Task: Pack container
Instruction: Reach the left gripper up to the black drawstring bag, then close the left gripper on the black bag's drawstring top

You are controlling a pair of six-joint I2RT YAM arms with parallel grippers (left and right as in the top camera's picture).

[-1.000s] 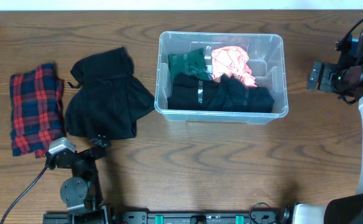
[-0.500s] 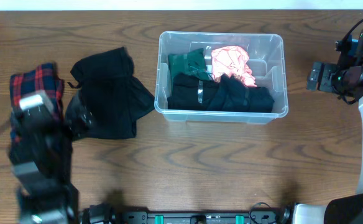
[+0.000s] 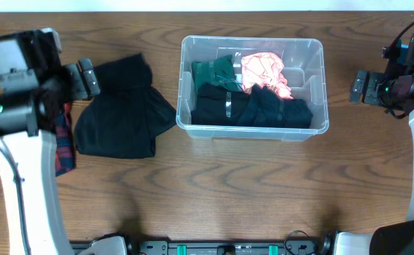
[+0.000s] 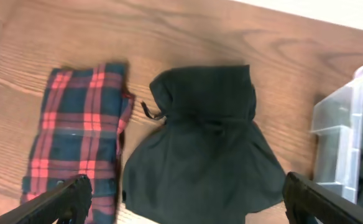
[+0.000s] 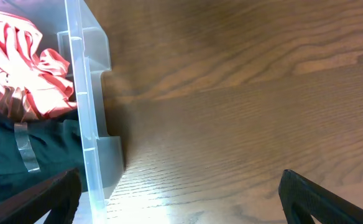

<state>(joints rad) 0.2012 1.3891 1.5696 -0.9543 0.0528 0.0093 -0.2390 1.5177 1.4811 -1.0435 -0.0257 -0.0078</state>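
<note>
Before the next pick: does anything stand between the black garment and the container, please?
Nothing visible does: only tabletop lies between the black garment and the lidless container; the open left hand is at the garment's far side.

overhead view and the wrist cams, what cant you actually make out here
1. Red-and-black plaid folded cloth: overhead, mostly hidden beneath the white left arm; only a strip shows.
2. Clear rectangular plastic storage bin: left wrist view, cut off by the right edge; the right wrist view shows just one wall.
3. Bin's base: overhead, covered by the black fabric garment, dark green cloth and pink crumpled cloth.
</note>
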